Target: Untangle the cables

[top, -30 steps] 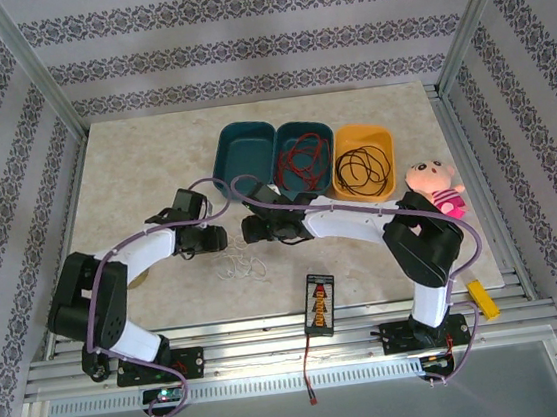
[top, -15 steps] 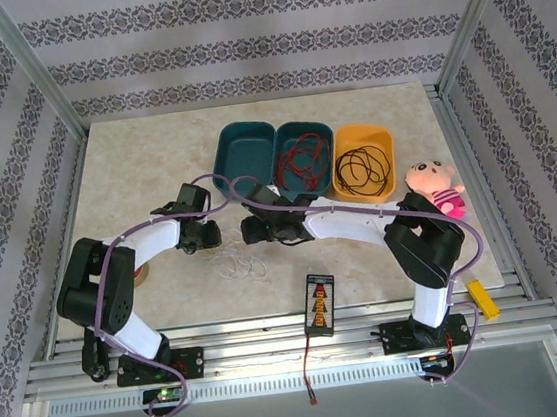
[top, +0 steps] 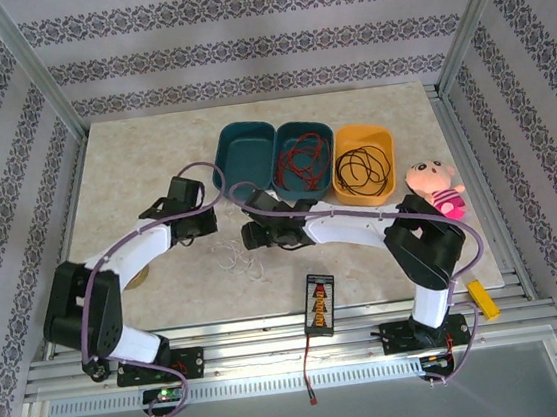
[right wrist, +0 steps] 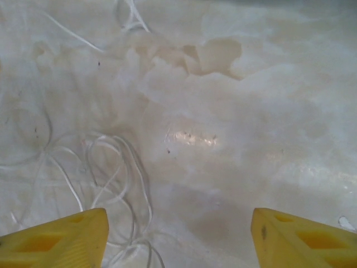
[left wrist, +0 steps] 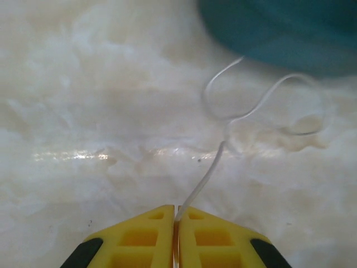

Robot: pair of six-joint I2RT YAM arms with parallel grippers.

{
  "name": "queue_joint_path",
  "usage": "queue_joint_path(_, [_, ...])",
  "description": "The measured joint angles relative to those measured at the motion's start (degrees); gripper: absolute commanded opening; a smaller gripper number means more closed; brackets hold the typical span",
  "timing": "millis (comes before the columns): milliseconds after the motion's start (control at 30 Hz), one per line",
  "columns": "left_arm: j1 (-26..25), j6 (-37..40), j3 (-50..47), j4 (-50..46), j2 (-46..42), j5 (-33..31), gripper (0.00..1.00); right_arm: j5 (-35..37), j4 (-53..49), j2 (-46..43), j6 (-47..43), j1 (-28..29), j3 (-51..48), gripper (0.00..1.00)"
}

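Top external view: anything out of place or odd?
The whitish cable lies loose on the table, while the red cable sits in a teal bin and the black cable in an orange bin. A plush toy at the right edge looks unrelated.

I work in a staged lab cell, not a real home. Silver aluminium frame posts (top: 35, 87) box in my pale marble-patterned tabletop (top: 132, 155), and flat panels of grey-and-white damask-striped wallpaper (top: 240, 47) stand in for walls. My white-and-black robot arms (top: 351, 225) are bolted to a slotted aluminium rail (top: 274, 345) at the near edge. Teal plastic bins (top: 245, 157), an orange plastic bin (top: 362, 129) and a pink plush doll (top: 435, 186) sit as props.
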Motion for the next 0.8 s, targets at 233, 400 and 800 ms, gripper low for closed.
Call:
queue_joint_path(233, [0.0,-1.51,-0.33,-0.04,-7.91,0.11,0.07,-2.08,1.68,-0.61,0.24,1.44,-2.47,0.6])
queue_joint_path(400, [0.04,-2.34,-0.66,-0.11,-11.06,1.4,0.06,-3.85,2.95,-0.17,0.26,2.6,-2.49,0.58])
queue_joint_path(800, [0.04,-3.17,-0.63,-2.64,-17.49,2.56,0.05,-5.57,2.89,5.51,1.4,2.95,-1.62,0.28])
